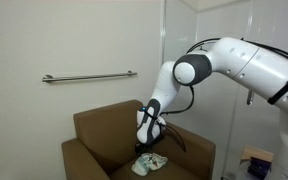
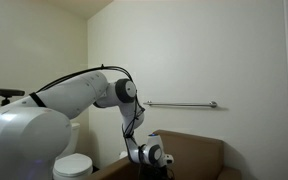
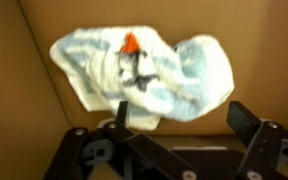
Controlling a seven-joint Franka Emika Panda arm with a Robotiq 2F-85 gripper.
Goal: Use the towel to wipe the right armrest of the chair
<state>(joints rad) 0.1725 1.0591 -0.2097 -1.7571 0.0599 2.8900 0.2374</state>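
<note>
White arm [image 1: 229, 62] bends down over chair [image 1: 99, 135], seen in both exterior views. Brown chair stands against pale wall, under metal rail [image 1: 89, 77]. Towel [image 1: 150, 163] lies crumpled on seat; white with pale blue patches and orange spot in wrist view. Gripper [image 3: 179, 112] just above towel. Fingers [image 3: 246, 122] released, spread wide, grasping nothing.

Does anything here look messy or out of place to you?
Only the towel: it lies crumpled in a heap on the brown chair, not folded or spread flat. Nothing looks spilled or broken.
</note>
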